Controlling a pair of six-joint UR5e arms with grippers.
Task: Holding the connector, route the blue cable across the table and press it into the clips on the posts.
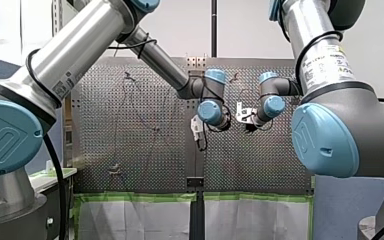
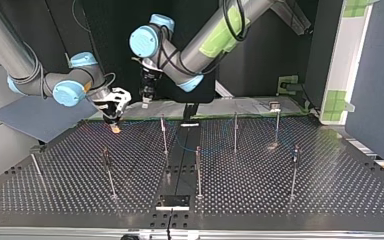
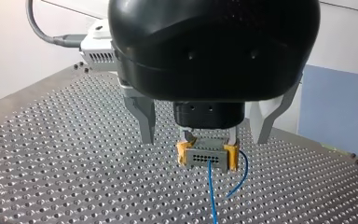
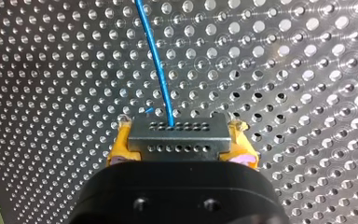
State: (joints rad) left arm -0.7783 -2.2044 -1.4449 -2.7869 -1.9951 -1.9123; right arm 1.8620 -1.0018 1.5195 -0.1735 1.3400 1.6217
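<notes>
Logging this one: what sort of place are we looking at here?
Most likely a robotics lab test cell. My left arm and my right arm reach over a perforated table set with thin posts, with a partition panel alongside.

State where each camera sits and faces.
Front view: behind, facing over the table; my left arm and my right arm show.
Top view: across the table, facing both arms.
Left wrist view: on my left arm, facing my right gripper; my left gripper shows.
Right wrist view: on my right arm, facing the table; its gripper holds the connector.
Both wrist views share the connector.
</notes>
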